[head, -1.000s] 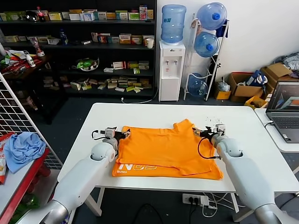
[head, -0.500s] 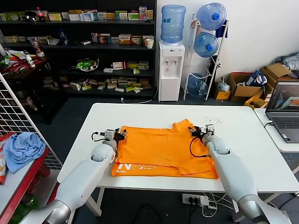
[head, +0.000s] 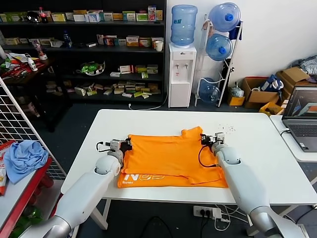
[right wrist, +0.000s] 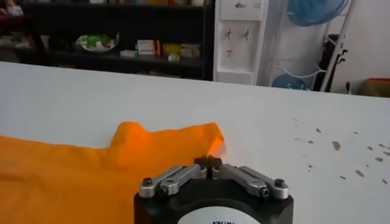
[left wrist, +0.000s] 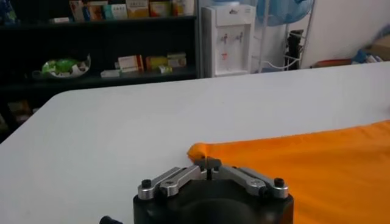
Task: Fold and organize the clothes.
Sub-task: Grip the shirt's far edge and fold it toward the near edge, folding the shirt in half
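1. The left gripper [left wrist: 208,162] is resting at the far left corner of the one orange T-shirt [head: 171,158]; its fingers are meeting tip to tip with no gap showing between them, right at the corner of the orange cloth. They seem to be pinching that corner, though the wrist view is not showing the cloth between the tips clearly.
2. The right gripper [right wrist: 209,161] is sitting at the far right corner of the same shirt, its fingers likewise drawn fully together, and the short sleeve is lying just ahead of the tips – whether any cloth is caught between them cannot be told.
3. Between the two pairs of fingers, the T-shirt is lying flat on the single white table [head: 257,148], spreading from the fingertips back toward the robot, with white lettering [head: 144,176] showing on a folded strip along the near edge, nearer the left fingers.
4. Beyond the fingers, past the table, one water dispenser [head: 181,74] is standing with one bottle on top – beside it a rack [head: 220,54] is holding three more bottles.
5. Well off to the left of the left fingers, one light blue cloth [head: 25,156] is lying on a side shelf.
6. Far right of the right fingers, one laptop [head: 302,116] is sitting open.
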Robot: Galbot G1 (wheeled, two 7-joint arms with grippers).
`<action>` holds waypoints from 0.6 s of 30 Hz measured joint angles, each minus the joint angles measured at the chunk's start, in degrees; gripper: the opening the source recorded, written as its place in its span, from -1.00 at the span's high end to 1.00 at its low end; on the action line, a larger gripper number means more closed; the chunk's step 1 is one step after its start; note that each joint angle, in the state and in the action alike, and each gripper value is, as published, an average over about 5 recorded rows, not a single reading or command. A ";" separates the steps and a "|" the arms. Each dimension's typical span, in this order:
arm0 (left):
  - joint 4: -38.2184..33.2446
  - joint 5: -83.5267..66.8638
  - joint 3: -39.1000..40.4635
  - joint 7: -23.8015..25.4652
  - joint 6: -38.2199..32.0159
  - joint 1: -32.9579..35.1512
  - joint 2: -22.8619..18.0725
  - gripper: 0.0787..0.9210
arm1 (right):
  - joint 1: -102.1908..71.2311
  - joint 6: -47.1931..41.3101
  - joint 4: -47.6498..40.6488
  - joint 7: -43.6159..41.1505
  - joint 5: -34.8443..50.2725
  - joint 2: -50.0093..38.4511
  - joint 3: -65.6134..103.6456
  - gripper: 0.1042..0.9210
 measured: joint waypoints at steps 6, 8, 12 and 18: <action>-5.07 0.13 -0.38 -0.86 -0.91 2.04 2.34 0.97 | -4.11 -0.86 8.51 3.33 0.26 -2.24 -0.14 0.95; -7.27 -0.05 -0.52 -1.17 -0.97 3.02 3.32 0.97 | -5.94 -1.25 11.73 4.49 0.51 -3.37 -0.08 0.95; -12.37 -0.63 -1.10 -1.92 -0.86 5.65 5.69 0.97 | -10.46 -2.06 18.54 6.82 1.30 -6.38 0.32 0.95; -20.75 -1.05 -2.50 -2.89 -0.67 11.06 10.22 0.97 | -18.71 -3.60 29.38 10.11 3.02 -11.68 1.61 0.95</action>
